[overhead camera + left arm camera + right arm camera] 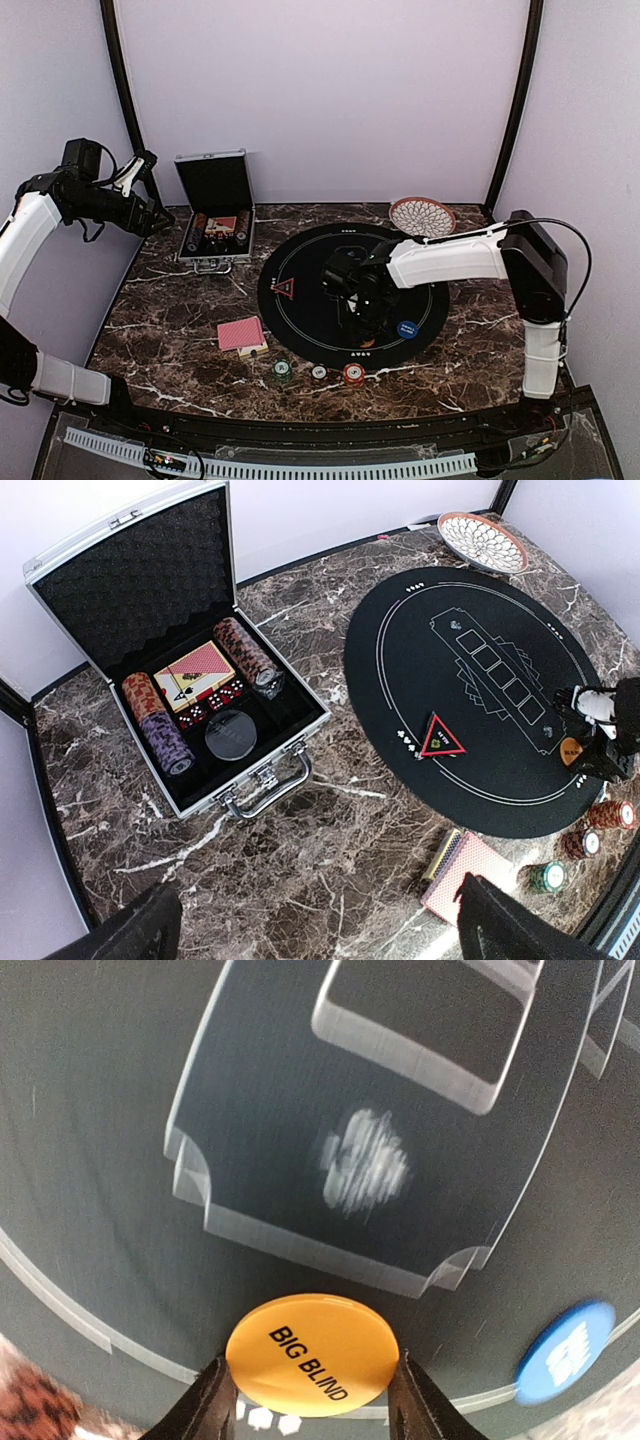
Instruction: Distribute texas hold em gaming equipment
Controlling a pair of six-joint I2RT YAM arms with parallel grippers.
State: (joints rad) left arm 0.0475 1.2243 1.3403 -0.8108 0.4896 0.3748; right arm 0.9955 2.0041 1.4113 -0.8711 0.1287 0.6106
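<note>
In the top external view we look down from above and behind the arm bases onto the marble table (170, 340). From the left wrist we look obliquely from high at the left, across the case (130, 590) toward the round black mat (400, 680). The right wrist view sits very close above that mat, facing an orange chip (312, 1354). All three share the mat.

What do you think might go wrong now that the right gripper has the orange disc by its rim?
The orange disc is pinched only at its rim by the right gripper, so it may slip or flip out. The blue disc lies close on the mat; a sideways move could nudge it.
</note>
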